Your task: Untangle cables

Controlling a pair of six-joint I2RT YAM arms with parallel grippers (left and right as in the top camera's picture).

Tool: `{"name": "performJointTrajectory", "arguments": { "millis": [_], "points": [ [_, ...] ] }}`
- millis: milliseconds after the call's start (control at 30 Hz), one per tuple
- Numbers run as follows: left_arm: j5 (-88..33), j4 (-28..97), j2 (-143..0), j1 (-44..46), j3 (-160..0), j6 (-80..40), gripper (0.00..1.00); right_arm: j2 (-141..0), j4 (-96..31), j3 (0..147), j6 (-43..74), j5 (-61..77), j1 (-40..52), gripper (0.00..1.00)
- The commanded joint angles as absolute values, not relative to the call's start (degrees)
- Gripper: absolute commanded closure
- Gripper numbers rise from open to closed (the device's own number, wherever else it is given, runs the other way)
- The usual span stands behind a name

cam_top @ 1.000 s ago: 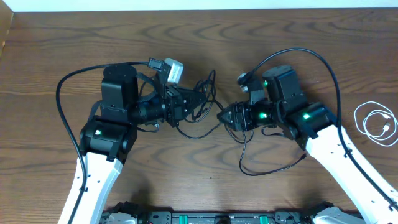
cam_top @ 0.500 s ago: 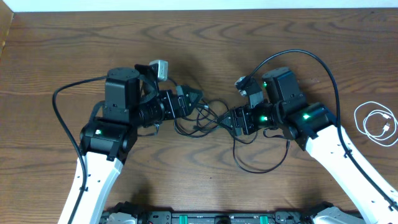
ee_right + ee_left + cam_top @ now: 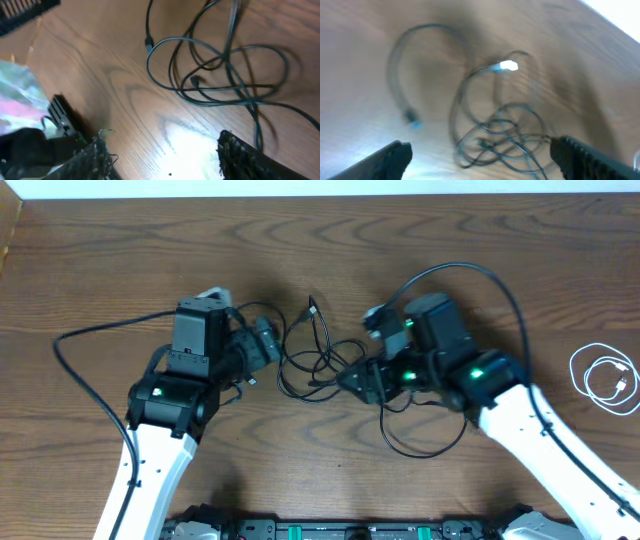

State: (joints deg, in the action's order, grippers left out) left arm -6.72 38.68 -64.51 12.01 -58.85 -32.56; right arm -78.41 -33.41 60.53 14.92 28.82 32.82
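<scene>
Two thin black cables (image 3: 312,358) lie in a loose tangle on the wooden table between my grippers. One strand trails down under the right arm. My left gripper (image 3: 270,340) stands open just left of the tangle, with nothing in it. In the blurred left wrist view the tangle (image 3: 500,135) lies ahead of the wide-spread left gripper (image 3: 480,165). My right gripper (image 3: 352,380) sits at the tangle's right edge, open. In the right wrist view the loops (image 3: 220,70) lie beyond the right gripper (image 3: 165,160), which has bare wood between its fingers. The white cable (image 3: 603,377) is coiled far right.
Thick black arm cables arch beside each arm, one on the left (image 3: 90,340) and one on the right (image 3: 480,275). The table's far edge (image 3: 320,194) runs along the top of the overhead view.
My left gripper has opened, let go of the black cables and drawn back to the left. The tangle dropped onto the table. The right arm shifted slightly left.
</scene>
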Motion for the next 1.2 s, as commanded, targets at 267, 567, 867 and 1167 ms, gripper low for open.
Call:
{"name": "performJointTrajectory", "arguments": {
  "millis": [267, 567, 867, 1167],
  "points": [
    [7.1, 48.0, -64.6, -0.5, -59.5, -45.1, 0.04, -86.1, -31.7, 60.1, 46.3, 8.2, 41.8, 0.27],
    [7.1, 51.2, -64.6, -1.6, -59.5, -44.8, 0.0, -96.2, -26.4, 60.1, 65.6, 3.8, 42.1, 0.45],
    [4.5, 53.5, -64.6, -1.6, -59.5, -40.4, 0.0, -90.2, -15.4, 61.2, 52.9, 4.7, 40.1, 0.99],
    [-32.8, 44.3, -64.6, -1.6, -59.5, -16.3, 0.0, -69.2, -13.3, 61.2, 36.5, 5.1, 40.2, 0.99]
  ]
}}
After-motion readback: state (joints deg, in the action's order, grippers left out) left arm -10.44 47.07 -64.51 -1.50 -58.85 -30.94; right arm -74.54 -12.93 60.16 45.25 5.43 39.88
